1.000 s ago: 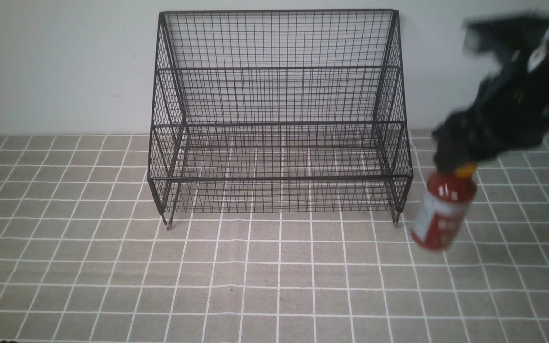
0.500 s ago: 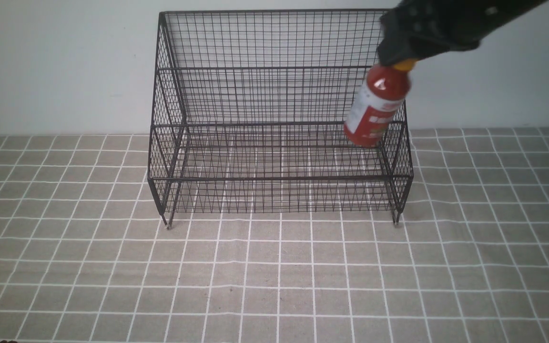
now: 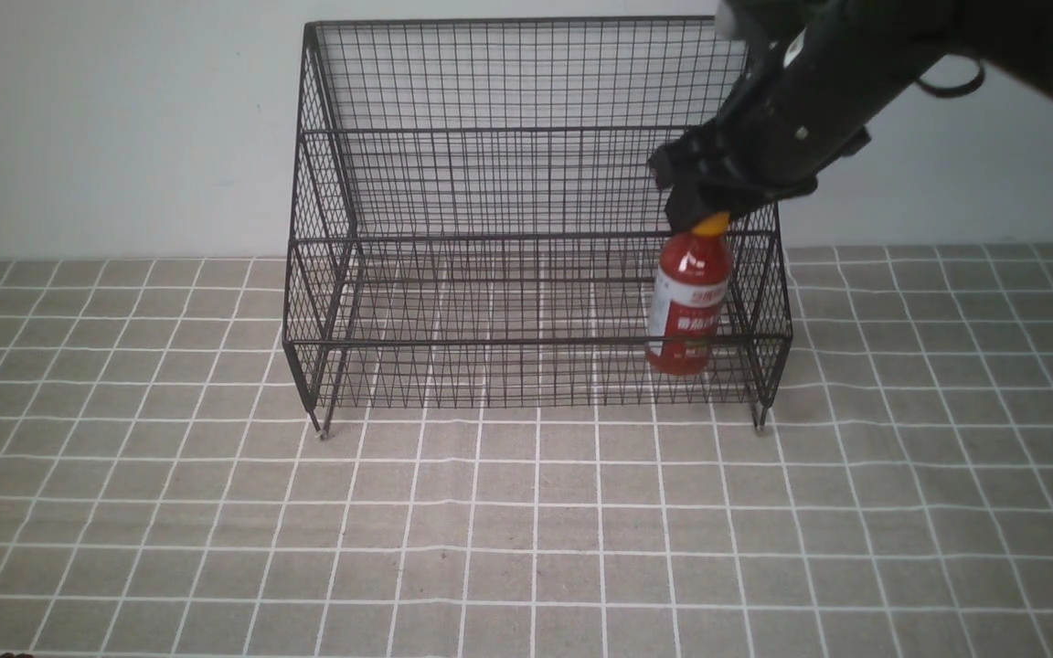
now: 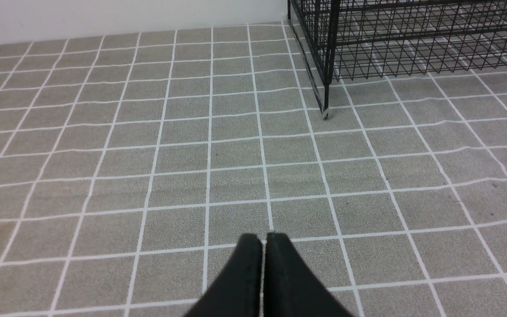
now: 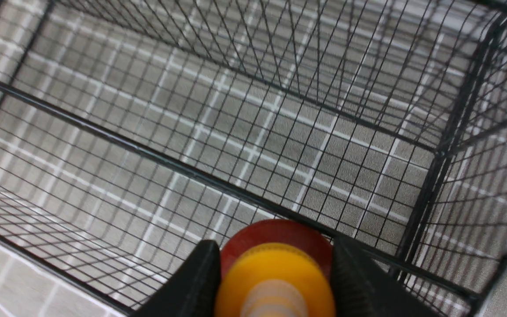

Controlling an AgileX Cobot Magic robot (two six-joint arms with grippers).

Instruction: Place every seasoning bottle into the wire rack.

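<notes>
Right gripper (image 3: pixel 706 216): positioned above the right end of the wire rack (image 3: pixel 526 183), with the arm reaching in from the upper right of the front view; its two black fingers (image 5: pixel 200 277) are clamped on opposite sides of the yellow-orange cap of the seasoning bottle (image 3: pixel 686 311), so the opening is narrow and set by the cap width. Seasoning bottle: red body with a white-and-red label, hanging nozzle-up and close to upright, with the base leaning slightly toward the robot's left; it is inside the rack, in the lowest front tier, near the right-hand mesh side; the lower part of the body is seen through the front mesh, below the front rail; whether the base touches the tier floor cannot be determined. Right wrist view: the right gripper (image 5: pixel 275 273) frames the cap from both sides, the bottle (image 5: pixel 275 231) shows its red shoulder beyond the cap, and the rack (image 5: pixel 192 132) fills the view with rails and mesh. Left gripper (image 4: pixel 263 251): fingertips pressed together with nothing between them; it is low over the grey tiled cloth (image 4: pixel 148 154), well apart from the rack (image 4: pixel 412 44), whose corner foot stands ahead of it; this gripper does not appear in the front view. Rack position: standing on the cloth (image 3: pixel 526 530), with its tall grid back against the pale wall (image 3: pixel 124 119).
</notes>
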